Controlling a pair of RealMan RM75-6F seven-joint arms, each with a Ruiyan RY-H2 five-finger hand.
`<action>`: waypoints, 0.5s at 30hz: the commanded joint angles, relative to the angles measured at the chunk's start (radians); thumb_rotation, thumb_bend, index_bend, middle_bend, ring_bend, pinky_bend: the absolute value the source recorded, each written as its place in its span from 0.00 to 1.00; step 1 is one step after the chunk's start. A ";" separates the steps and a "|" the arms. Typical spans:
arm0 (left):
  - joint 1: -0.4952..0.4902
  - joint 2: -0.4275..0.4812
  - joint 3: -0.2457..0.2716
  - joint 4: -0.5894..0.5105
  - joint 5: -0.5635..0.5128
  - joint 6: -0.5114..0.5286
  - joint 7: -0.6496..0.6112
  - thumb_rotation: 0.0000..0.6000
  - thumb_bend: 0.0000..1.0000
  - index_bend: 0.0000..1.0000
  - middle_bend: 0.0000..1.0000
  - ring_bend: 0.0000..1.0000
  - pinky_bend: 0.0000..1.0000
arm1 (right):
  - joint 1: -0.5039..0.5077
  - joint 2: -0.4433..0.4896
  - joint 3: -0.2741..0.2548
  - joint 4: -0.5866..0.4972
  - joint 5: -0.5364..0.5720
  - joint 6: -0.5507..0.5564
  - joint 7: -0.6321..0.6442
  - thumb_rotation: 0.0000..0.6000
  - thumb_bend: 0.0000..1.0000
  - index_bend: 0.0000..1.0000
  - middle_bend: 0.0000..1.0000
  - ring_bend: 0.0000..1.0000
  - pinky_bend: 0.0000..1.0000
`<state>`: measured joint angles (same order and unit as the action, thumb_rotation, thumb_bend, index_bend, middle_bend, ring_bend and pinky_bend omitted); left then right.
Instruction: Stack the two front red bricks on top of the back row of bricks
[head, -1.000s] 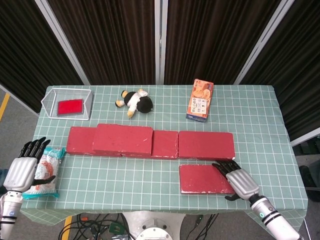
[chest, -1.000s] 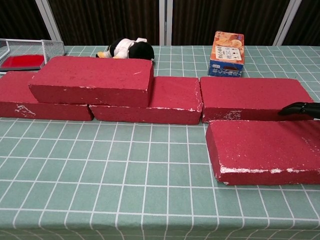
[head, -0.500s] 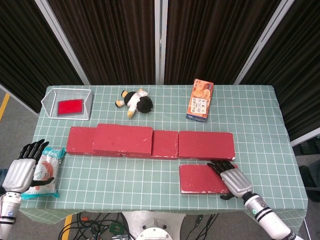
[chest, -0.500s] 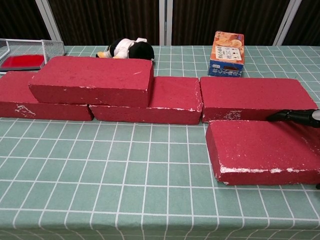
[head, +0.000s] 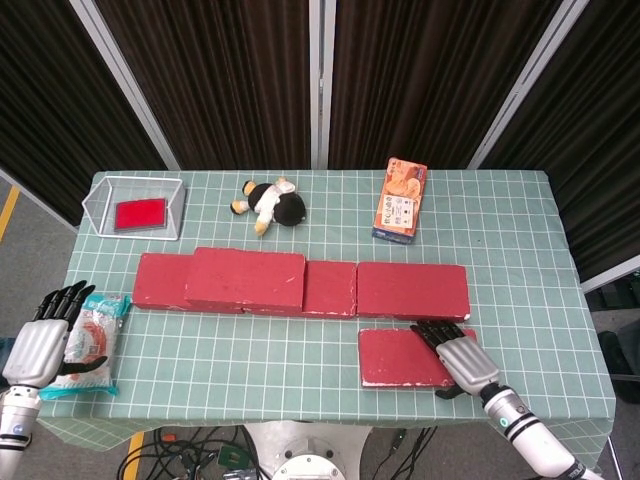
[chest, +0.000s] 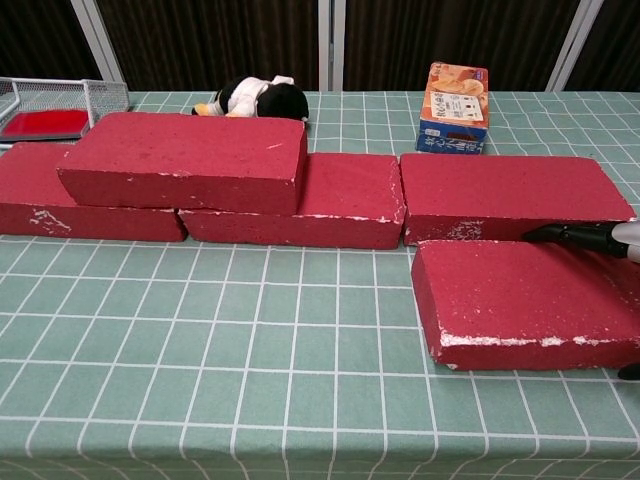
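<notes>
One red brick (head: 405, 357) lies flat at the front right, just before the back row. The row has a left brick (head: 158, 281), a middle brick (head: 331, 289) and a right brick (head: 412, 290). A further red brick (head: 246, 278) is stacked across the left and middle ones. My right hand (head: 455, 357) lies over the front brick's right end, its fingertips (chest: 566, 234) at the back edge and its thumb (chest: 629, 372) by the front edge. The brick (chest: 520, 304) sits on the table. My left hand (head: 40, 338) hangs off the table's left front corner, fingers straight, holding nothing.
A snack packet (head: 88, 342) lies beside my left hand. At the back stand a wire tray (head: 100, 196) with a red pad inside, a plush penguin (head: 270, 205) and an orange box (head: 400, 199). A green checked cloth (head: 260, 345) covers the table.
My right hand has slid left and further onto the front brick, the thumb coming to its front edge. The left hand has drifted slightly lower. No brick has moved.
</notes>
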<state>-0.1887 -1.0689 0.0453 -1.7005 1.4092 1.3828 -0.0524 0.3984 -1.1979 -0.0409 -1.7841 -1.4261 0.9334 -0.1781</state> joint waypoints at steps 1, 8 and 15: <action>0.002 0.001 -0.003 0.000 0.000 -0.006 -0.003 1.00 0.00 0.02 0.00 0.00 0.00 | 0.004 -0.006 -0.002 0.005 0.005 -0.005 0.003 1.00 0.00 0.00 0.08 0.00 0.00; 0.008 0.004 -0.011 -0.003 0.010 -0.013 -0.012 1.00 0.00 0.02 0.00 0.00 0.00 | -0.005 -0.018 -0.009 0.014 -0.020 0.031 0.015 1.00 0.06 0.00 0.19 0.13 0.13; 0.016 0.017 -0.013 -0.021 0.023 -0.018 -0.018 1.00 0.00 0.02 0.00 0.00 0.00 | -0.016 0.011 -0.023 -0.021 -0.068 0.070 0.069 1.00 0.09 0.00 0.25 0.20 0.20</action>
<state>-0.1749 -1.0546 0.0322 -1.7177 1.4297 1.3649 -0.0695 0.3861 -1.2042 -0.0569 -1.7819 -1.4753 0.9933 -0.1355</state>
